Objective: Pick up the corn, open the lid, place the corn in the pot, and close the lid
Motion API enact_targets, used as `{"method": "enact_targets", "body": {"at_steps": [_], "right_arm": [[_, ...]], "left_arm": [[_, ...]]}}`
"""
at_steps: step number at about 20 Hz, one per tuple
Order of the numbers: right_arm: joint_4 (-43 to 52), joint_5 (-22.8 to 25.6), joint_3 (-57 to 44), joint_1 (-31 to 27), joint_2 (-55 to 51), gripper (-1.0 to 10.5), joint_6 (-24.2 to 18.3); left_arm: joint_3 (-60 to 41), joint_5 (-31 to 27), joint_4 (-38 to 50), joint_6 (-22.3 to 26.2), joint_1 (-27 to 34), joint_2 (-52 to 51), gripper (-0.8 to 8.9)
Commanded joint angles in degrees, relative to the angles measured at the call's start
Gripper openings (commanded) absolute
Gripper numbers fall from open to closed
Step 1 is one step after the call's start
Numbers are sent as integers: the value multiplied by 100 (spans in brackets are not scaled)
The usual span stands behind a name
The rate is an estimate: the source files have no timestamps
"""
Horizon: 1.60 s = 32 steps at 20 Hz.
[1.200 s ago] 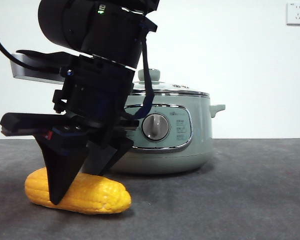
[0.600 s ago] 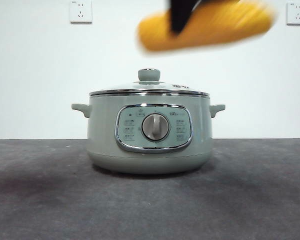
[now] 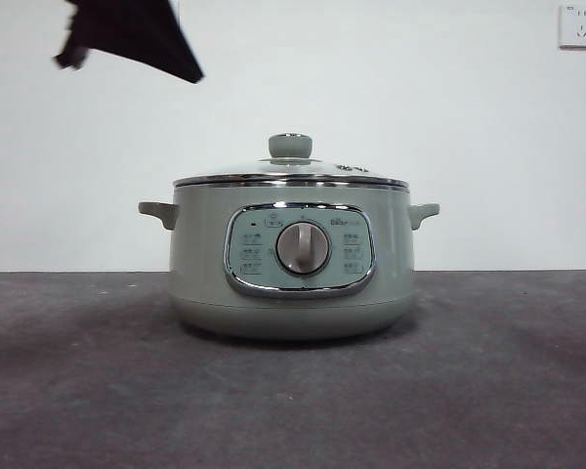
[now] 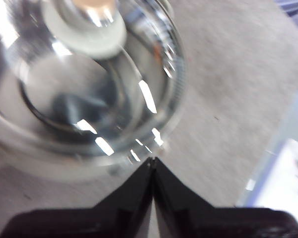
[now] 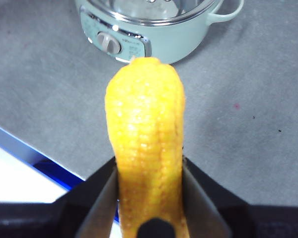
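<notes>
Overhead, the corn (image 5: pixel 145 144) pinched lengthwise in the right tool (image 5: pixel 150 171), the left tool (image 4: pixel 152 166) pressed together, seemingly above the lid (image 4: pixel 84 84).

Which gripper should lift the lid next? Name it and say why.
Left. The left gripper hangs empty and shut above the lid, near its knob. The right gripper is shut on the corn.

The lid (image 3: pixel 291 174) caps the pot (image 3: pixel 289 259) — table (image 3: pixel 488 391) around lies open.
</notes>
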Motion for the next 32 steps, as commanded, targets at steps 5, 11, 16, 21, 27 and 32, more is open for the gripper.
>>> {"method": "enact_targets", "body": {"at_steps": [5, 11, 16, 21, 27, 32], "right_arm": [[-116, 4, -15, 15, -2, -9, 127], [-127, -37, -15, 15, -2, -9, 267], [-127, -61, -15, 17, -2, -9, 267], [-127, -61, -15, 17, -2, -9, 264], [-127, -59, -15, 17, -2, -9, 262], [-127, -59, -15, 17, -2, -9, 262]], "left_arm": [[2396, -1617, -691, 275, -566, 1578, 637], [3532, -2170, -732, 367, -861, 2708, 636], [3534, -2356, -612, 361, -881, 3027, 624], [3534, -2184, -619, 363, -881, 3126, 495], [3534, -2210, -531, 363, -896, 3228, 225], [3534, -2205, -452, 367, -894, 3228, -9]]}}
